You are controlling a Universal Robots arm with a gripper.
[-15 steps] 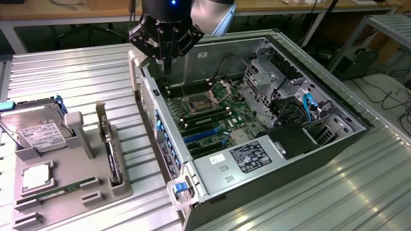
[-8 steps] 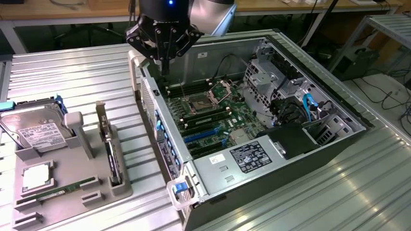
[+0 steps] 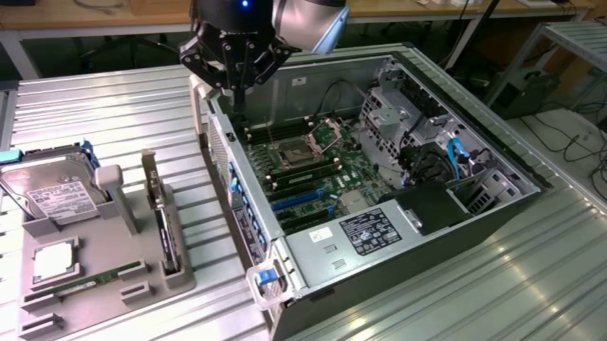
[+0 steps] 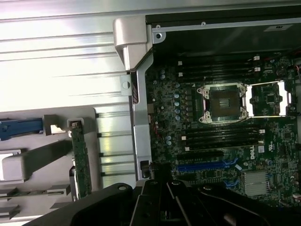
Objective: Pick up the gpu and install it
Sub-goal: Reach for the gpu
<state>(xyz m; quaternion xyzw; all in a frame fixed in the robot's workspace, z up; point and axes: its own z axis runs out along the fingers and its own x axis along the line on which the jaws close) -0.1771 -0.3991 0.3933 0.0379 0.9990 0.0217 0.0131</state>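
The gpu (image 3: 163, 217) stands edge-on, a thin dark slab with a silver bracket, in a slot of the grey holder (image 3: 142, 249) at the exterior view's left. In the wrist view its green board edge (image 4: 81, 162) shows beside the case. My gripper (image 3: 239, 105) hangs over the far left corner of the open computer case (image 3: 284, 245), well away from the gpu. Its fingers (image 4: 155, 200) are shut with nothing in them. Below lies the motherboard (image 4: 164, 101) with its blue card slots (image 3: 296, 200) (image 4: 202, 165) free.
The holder also carries a silver hard drive (image 3: 55, 190), a processor chip (image 3: 54, 261) and a narrow green RAM stick (image 3: 87, 282). Inside the case are the open processor socket (image 4: 222, 102), drive cages (image 3: 408, 114), cables and a silver power unit (image 3: 431, 207). All rests on a ribbed metal table (image 3: 114, 114).
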